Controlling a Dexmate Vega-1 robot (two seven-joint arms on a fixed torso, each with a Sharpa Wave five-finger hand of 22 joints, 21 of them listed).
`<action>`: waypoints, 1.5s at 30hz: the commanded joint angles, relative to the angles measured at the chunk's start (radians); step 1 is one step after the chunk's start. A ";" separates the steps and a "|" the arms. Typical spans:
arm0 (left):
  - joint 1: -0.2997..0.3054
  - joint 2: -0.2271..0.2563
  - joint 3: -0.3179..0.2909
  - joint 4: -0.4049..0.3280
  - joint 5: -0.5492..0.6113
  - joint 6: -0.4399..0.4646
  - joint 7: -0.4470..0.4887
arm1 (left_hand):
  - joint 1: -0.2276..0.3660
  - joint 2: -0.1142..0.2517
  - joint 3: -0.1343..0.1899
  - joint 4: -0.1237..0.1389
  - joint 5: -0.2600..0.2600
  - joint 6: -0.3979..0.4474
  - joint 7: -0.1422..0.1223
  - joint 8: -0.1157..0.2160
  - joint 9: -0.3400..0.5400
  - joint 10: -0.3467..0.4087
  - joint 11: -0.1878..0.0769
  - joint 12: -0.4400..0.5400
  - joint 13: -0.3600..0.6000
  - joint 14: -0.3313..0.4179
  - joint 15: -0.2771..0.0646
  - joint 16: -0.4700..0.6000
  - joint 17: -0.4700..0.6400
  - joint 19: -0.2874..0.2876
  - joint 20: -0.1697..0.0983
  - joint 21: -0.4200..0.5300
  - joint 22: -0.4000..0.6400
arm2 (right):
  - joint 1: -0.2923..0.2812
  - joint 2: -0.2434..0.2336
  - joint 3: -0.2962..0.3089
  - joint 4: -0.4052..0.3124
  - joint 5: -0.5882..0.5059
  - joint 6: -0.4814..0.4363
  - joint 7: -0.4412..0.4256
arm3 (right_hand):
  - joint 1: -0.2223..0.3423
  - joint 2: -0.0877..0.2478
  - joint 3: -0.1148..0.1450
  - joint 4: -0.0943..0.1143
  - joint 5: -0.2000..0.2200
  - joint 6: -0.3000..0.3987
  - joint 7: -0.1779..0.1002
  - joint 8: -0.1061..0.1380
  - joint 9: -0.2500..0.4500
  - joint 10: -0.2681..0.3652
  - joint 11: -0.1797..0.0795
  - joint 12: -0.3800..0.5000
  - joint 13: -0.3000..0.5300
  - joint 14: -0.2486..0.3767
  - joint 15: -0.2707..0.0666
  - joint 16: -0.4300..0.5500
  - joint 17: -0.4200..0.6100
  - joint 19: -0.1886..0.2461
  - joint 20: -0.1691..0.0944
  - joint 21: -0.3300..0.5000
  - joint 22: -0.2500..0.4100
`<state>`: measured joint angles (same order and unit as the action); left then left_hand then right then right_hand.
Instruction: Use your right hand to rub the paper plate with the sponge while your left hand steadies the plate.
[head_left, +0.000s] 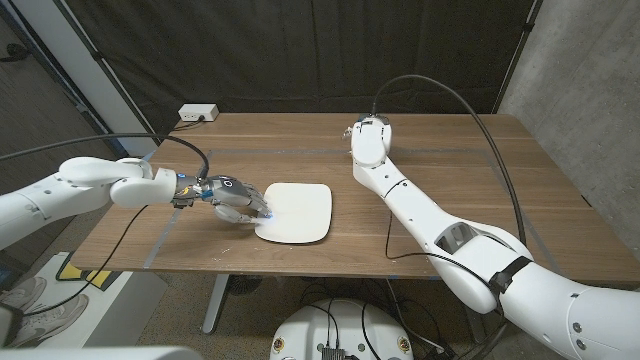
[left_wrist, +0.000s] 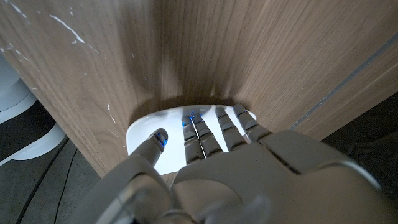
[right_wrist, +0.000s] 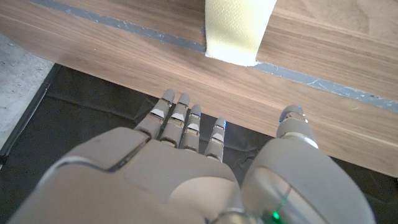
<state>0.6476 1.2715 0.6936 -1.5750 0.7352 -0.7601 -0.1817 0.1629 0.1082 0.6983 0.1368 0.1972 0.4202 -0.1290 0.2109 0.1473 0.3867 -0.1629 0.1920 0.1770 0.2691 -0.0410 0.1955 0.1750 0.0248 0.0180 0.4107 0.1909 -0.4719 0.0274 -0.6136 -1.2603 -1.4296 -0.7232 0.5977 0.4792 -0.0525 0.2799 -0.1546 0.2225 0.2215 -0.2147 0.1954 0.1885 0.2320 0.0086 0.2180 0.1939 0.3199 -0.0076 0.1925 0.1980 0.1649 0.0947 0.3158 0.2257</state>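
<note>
A white square paper plate (head_left: 300, 215) lies near the table's front edge, left of the middle. My left hand (head_left: 232, 199) reaches in from the left, and its fingertips (left_wrist: 194, 122) rest on top of the plate's (left_wrist: 144, 129) near rim, thumb beside them. My right hand (head_left: 368, 136) hovers over the far middle of the table, well apart from the plate. In the right wrist view a pale yellow sponge (right_wrist: 239, 28) lies on the wood beyond my right hand (right_wrist: 205, 162), whose fingers are spread and hold nothing. The sponge and the fingers are apart.
A white power strip (head_left: 197, 114) sits at the table's far left edge with a cable. Black cables loop over the right arm. Grey tape lines (right_wrist: 323, 82) cross the wood. A person's shoes (head_left: 25, 300) show on the floor at the left.
</note>
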 joint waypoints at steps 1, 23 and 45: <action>-0.014 -0.013 0.005 0.012 -0.007 -0.003 -0.083 | -0.001 -0.002 0.005 0.005 0.007 0.111 0.054 0.006 0.036 0.024 0.030 0.005 0.006 0.003 -0.123 -0.004 0.002 0.009 -0.005 0.003 0.003 | 0.064 0.063 -0.002 0.153 -0.035 -0.015 0.076 | 0.025 0.001 0.003 -0.003 0.011 -0.020 -0.006 -0.001 0.004 -0.026 0.006 -0.008 0.006 -0.023 0.010 -0.002 0.007 -0.011 0.002 -0.002 0.005; -0.030 -0.026 0.014 0.023 -0.019 -0.003 -0.105 | -0.006 -0.001 0.010 0.007 0.007 0.096 0.051 -0.003 0.036 0.023 0.027 0.002 0.007 0.001 -0.122 -0.008 0.002 0.010 -0.007 0.002 0.003 | 0.089 0.105 -0.021 0.294 -0.022 -0.023 -0.041 | 0.164 0.037 0.029 -0.010 0.046 0.023 -0.006 0.027 0.010 0.073 -0.031 0.043 0.009 0.060 -0.050 0.034 0.014 0.032 -0.050 0.030 0.015; -0.035 -0.029 0.016 0.025 -0.023 -0.009 -0.101 | -0.010 -0.002 0.015 0.009 0.006 0.096 0.049 -0.004 0.037 0.022 0.025 0.000 0.007 0.000 -0.124 -0.010 0.002 0.010 -0.007 0.001 0.003 | 0.101 0.158 -0.020 0.384 0.003 -0.120 -0.031 | 0.226 0.058 0.029 0.004 0.061 0.104 -0.007 0.040 0.009 0.092 -0.030 0.049 0.009 0.143 -0.094 0.058 0.029 0.072 -0.084 0.060 0.023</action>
<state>0.6198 1.2484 0.7072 -1.5550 0.7115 -0.7629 -0.2183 0.1444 0.1030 0.7080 0.1465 0.1972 0.4326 -0.1413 0.2012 0.1472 0.3866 -0.1626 0.1883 0.1788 0.2672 -0.0429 0.1850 0.1753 0.0266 0.0161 0.4106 0.1906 -0.3719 0.1626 -0.6366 -0.9137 -1.4445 -0.8061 0.5757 0.6845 0.0004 0.3064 -0.1556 0.2749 0.3065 -0.2231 0.2267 0.1951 0.3077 -0.0200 0.2596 0.2009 0.4357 -0.0454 0.2380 0.2208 0.2147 0.0166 0.3635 0.2443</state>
